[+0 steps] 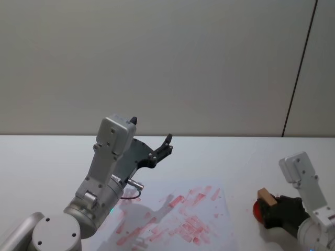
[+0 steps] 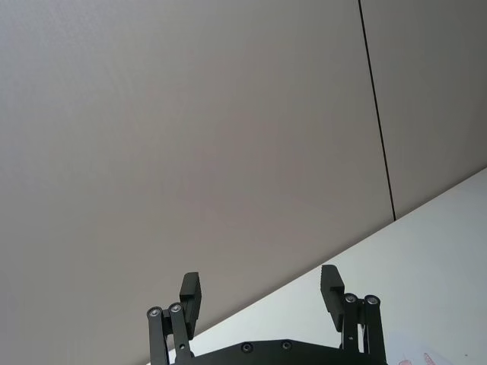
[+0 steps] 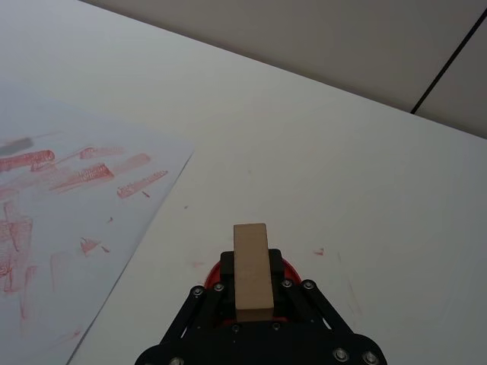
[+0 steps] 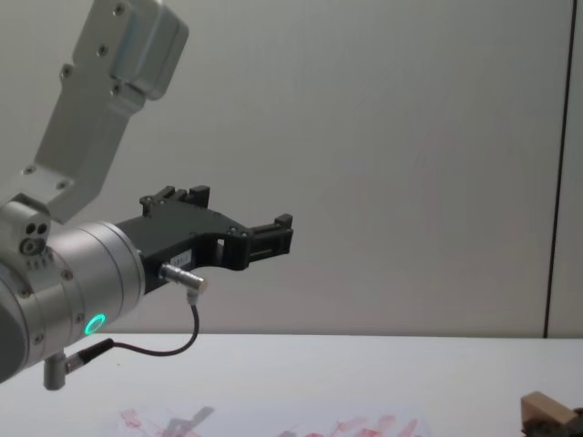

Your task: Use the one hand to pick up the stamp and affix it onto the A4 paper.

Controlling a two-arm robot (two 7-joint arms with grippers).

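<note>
the right gripper (image 3: 253, 293) is closed on the stamp (image 3: 252, 272), apparently over a red ink pad (image 1: 259, 209) near the desk's (image 3: 342, 152) right edge. lift straight, then press flat on the a4 paper (image 1: 178, 219). the left gripper (image 2: 262, 293) hangs raised, fingers spread.

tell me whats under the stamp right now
A red round pad lies on the white table beneath the stamp, its edge showing beside the right gripper, which is shut on the stamp. The stamp's underside and the pad's middle are covered.
</note>
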